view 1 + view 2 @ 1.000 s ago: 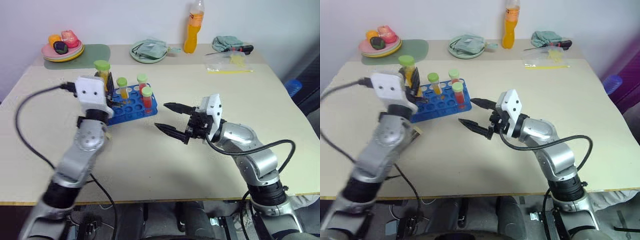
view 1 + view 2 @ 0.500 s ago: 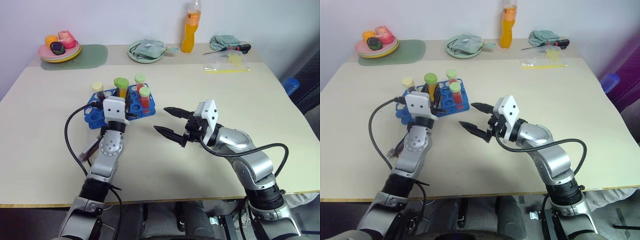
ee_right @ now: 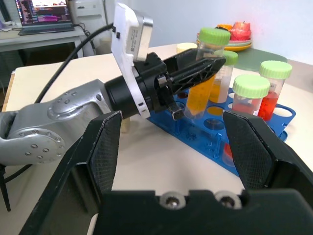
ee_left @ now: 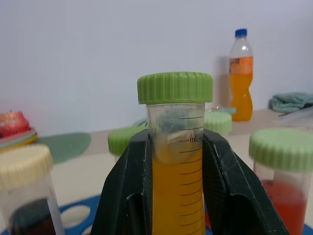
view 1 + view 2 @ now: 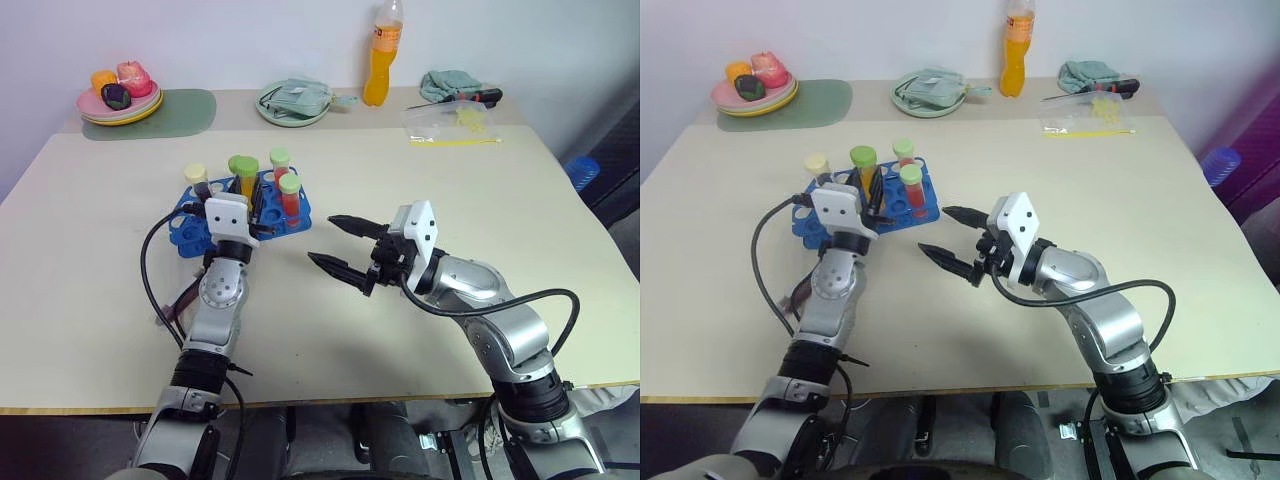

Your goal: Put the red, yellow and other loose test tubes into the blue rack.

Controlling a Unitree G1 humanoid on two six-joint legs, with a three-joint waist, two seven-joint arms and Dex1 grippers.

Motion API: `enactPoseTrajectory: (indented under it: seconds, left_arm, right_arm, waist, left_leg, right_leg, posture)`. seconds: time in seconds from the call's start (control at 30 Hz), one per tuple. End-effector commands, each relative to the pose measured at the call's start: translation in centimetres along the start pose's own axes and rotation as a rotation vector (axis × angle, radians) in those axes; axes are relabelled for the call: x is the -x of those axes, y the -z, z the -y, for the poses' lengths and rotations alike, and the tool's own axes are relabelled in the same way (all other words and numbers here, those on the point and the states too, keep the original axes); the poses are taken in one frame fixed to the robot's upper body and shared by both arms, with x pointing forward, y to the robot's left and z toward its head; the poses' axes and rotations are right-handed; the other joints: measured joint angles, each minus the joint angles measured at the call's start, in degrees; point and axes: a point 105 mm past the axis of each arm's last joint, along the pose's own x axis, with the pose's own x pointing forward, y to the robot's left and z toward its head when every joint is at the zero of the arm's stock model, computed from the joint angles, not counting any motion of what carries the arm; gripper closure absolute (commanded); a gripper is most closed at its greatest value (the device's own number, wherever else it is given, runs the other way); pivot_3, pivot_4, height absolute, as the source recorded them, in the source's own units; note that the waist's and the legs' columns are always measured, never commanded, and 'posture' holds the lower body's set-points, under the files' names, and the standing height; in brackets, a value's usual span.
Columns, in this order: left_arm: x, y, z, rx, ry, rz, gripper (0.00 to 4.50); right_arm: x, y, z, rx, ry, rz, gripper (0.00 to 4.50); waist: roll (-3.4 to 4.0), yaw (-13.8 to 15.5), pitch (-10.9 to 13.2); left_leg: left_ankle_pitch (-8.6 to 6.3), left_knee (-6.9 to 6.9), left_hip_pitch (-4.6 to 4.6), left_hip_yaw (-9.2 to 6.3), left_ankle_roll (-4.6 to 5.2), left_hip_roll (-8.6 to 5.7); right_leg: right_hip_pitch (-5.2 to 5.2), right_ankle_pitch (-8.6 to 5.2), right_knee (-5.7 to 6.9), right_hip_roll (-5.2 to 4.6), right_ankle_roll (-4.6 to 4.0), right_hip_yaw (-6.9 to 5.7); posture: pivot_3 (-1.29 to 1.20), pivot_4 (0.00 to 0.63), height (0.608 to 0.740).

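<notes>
- L arm reaches fwd from the near edge of the surface (image 5: 420, 330), forearm roughly straight, wrist tipped up; L end effector (image 4: 178, 161) clamped on the yellow tube (image 4: 177, 166) just under its ribbed green cap, tube upright over the blue rack (image 5: 200, 228).
- R arm bent at the elbow, forearm angled in toward the rack; R end effector (image 5: 340, 247) sits level, near the rack's right end, its fingers apart w/ nothing between them.
- Rack = bright blue plastic grid of round holes. Red tube (image 5: 290, 198) w/ green cap stands at its right end, another green-capped tube (image 5: 281, 166) behind it, maroon tube (image 5: 197, 180) w/ cream cap at its far left corner.
- L wrist view: printed mL scale on the clear tube wall, yellow liquid filling up to about the mL mark.
- R wrist view: L arm's black fingers side-on, yellow tube's lower end close above the rack holes; can't tell if it's seated.
- Orange bottle (image 5: 384, 55) stands well behind the rack.
</notes>
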Motion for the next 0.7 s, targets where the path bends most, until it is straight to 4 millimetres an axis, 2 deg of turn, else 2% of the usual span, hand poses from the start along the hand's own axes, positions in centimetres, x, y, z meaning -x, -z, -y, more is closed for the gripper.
enactPoseTrajectory:
  seconds: [0.03, 0.17, 0.23, 0.27, 0.4, 0.57, 0.67, 0.7]
  left_arm:
    - [0.0, -0.8, 0.1, -0.005, -0.002, 0.050, 3.71]
    - [0.4, -0.5, 0.1, -0.015, -0.004, 0.041, 3.71]
    - [0.5, -0.5, 0.0, -0.019, -0.006, 0.035, 2.71]
    - [0.5, -0.6, -0.2, -0.018, -0.008, 0.035, 2.38]
    - [0.7, -2.9, -2.1, -0.012, -0.041, 0.049, 0.35]
    - [2.5, -7.2, -5.5, -0.048, 0.051, -0.022, 0.35]
    - [3.9, -7.9, -7.3, -0.020, 0.135, -0.191, 0.35]
    - [4.7, -8.3, -8.1, -0.019, 0.176, -0.264, 0.17]
  right_arm:
    - [0.1, -1.3, -0.6, 0.036, -0.016, 0.037, 0.87]
    - [0.2, -1.3, -0.7, 0.034, -0.018, 0.035, 0.87]
    - [0.1, -1.3, -0.8, 0.034, -0.020, 0.034, 0.87]
    - [0.1, -1.3, -0.8, 0.034, -0.021, 0.034, 0.87]
    - [0.2, -1.4, -0.8, 0.043, -0.020, 0.030, 0.87]
    - [0.6, -1.4, -0.6, 0.050, -0.011, 0.024, 0.87]
    - [0.9, -1.3, -0.5, 0.052, -0.010, 0.018, 0.87]
    - [0.9, -1.3, -0.4, 0.052, -0.010, 0.016, 0.87]
  waist:
    - [0.00, 0.0, 0.0]
    - [0.00, 0.0, 0.0]
    - [0.00, -0.1, 0.0]
    - [0.00, 0.0, 0.0]
    - [0.00, -0.1, 0.0]
    - [0.02, -0.6, 0.0]
    - [0.03, -0.8, 0.0]
    - [0.02, -0.9, 0.0]
  left_leg:
    - [0.00, 0.00, 0.00, 0.00, 0.00, 0.00]
    - [0.00, 0.00, 0.00, -0.04, 0.00, 0.00]
    - [0.00, 0.00, 0.00, -0.04, 0.00, 0.00]
    - [-0.01, 0.00, 0.00, -0.04, 0.01, 0.00]
    - [-0.01, 0.00, 0.01, -0.09, 0.02, 0.06]
    - [-0.03, -0.02, 0.04, -0.18, 0.04, 0.22]
    - [-0.03, -0.02, 0.06, -0.20, 0.04, 0.30]
    - [-0.03, -0.02, 0.06, -0.22, 0.03, 0.29]
  right_leg:
    - [0.00, 0.00, 0.00, 0.00, 0.00, 0.00]
    - [0.00, 0.00, 0.00, 0.00, 0.01, 0.00]
    - [0.00, 0.00, 0.00, 0.00, 0.01, 0.00]
    - [0.00, 0.00, 0.00, 0.00, 0.01, 0.00]
    - [-0.01, 0.00, 0.02, 0.00, 0.01, 0.00]
    - [-0.04, 0.00, 0.08, 0.07, -0.01, 0.02]
    - [-0.04, -0.01, 0.12, 0.07, -0.02, 0.03]
    - [-0.04, -0.02, 0.13, 0.07, -0.02, 0.02]
  posture:
    - [0.00, 0.150, 0.740]
    - [0.00, 0.150, 0.740]
    - [0.00, 0.150, 0.740]
    - [0.00, 0.150, 0.740]
    - [0.00, 0.150, 0.740]
    - [0.00, 0.150, 0.740]
    - [0.00, 0.150, 0.740]
    - [0.00, 0.150, 0.740]
